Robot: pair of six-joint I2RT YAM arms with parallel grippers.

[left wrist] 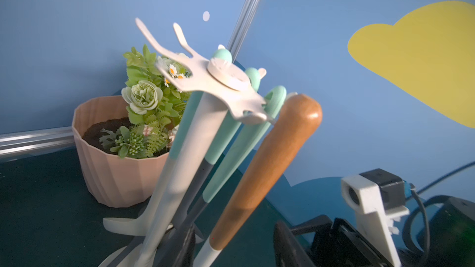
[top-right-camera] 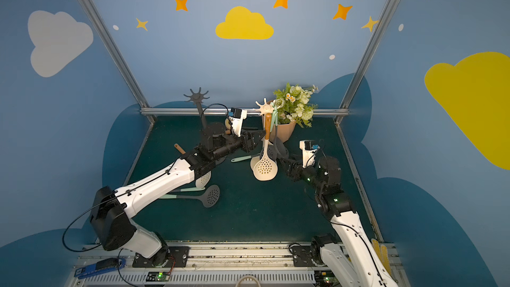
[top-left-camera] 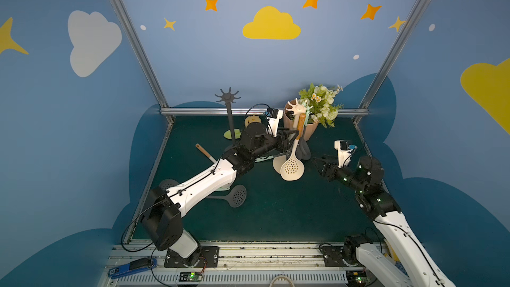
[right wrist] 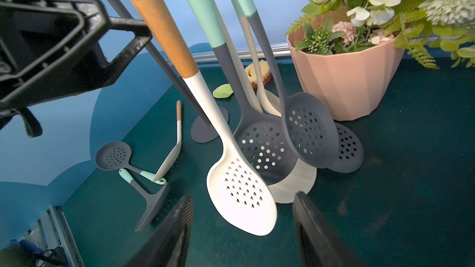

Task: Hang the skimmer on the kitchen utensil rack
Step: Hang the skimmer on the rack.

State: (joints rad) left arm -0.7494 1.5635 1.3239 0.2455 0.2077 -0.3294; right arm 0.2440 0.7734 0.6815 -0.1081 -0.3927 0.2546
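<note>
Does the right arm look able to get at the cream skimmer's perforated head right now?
Probably yes: the right end effector is open and the cream skimmer's head hangs just ahead of it, nothing between them.

Soft, even light, seemingly from overhead; faint shadows. Both top views bow at edges. Wrist views blur close-up, with glare on the skimmer (left wrist: 267, 165).

Skimmer (top-left-camera: 292, 170) — white perforated head, wooden handle — near-upright, handle top beside hooks of cream rack (top-left-camera: 295, 108).
</note>
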